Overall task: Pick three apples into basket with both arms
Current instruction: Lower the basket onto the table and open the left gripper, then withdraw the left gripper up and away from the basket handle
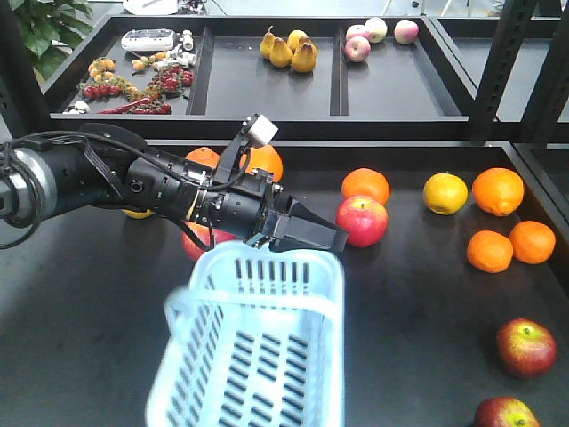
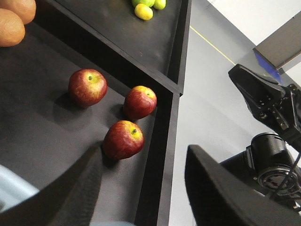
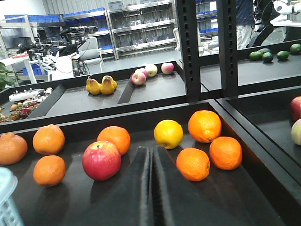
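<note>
Blue basket (image 1: 307, 267) (blurred) near the closed right gripper (image 1: 340, 240)

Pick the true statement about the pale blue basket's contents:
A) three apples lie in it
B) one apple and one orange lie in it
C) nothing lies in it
C: the front view shows only the bare slotted bottom inside the basket, while the left wrist view shows the three apples lying on the black table.
</note>
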Available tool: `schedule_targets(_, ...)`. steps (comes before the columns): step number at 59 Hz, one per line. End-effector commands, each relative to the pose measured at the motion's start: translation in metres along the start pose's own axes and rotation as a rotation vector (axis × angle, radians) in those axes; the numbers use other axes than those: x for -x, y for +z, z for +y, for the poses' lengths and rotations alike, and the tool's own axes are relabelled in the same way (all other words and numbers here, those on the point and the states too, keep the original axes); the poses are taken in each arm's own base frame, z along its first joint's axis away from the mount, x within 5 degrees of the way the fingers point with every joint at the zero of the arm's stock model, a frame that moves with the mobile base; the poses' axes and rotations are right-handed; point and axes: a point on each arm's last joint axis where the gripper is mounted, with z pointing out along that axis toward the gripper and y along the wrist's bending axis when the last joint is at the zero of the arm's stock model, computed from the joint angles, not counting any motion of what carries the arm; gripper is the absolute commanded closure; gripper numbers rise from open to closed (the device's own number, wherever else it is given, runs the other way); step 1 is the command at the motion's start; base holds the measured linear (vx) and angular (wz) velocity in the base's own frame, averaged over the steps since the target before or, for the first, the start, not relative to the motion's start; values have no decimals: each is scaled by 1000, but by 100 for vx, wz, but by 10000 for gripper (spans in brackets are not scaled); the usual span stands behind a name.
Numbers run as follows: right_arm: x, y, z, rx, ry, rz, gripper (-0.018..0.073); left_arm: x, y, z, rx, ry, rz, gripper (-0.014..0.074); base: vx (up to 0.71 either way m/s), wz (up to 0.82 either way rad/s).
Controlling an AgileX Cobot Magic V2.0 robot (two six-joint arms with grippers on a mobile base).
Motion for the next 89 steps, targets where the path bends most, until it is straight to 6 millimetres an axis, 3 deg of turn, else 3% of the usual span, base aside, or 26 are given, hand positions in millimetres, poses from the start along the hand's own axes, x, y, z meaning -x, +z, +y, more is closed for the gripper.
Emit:
schedule_targets(1,3,-1,1,15,-17,-71,564,17,-10,-24,-13,56,-23,197,0,0)
schedule_targets(18,3,-1,1,15,-17,-71,564,18,-13,-30,-51,51,-25,198,0,0)
schedule_targets(30,3,-1,1,16,-17,-72,564,25,-23,-51,-108,17,-36,254,0,0)
schedule_targets(49,3,-1,1,15,-17,-71,564,40,-67,-128,-118,228,-67,606,0,0)
schedule_targets(63,3,-1,1,15,-17,-71,564,37,-107,-185,-154,328,-87,604,0,0)
schedule_targets(76,3,-1,1,15,-17,-71,564,16,-126,-223,-144,367,-112,604,0,0)
schedule_targets(89,3,0,1,15,-17,-70,564,-41,-130,-236,-148,333,-89,604,0,0)
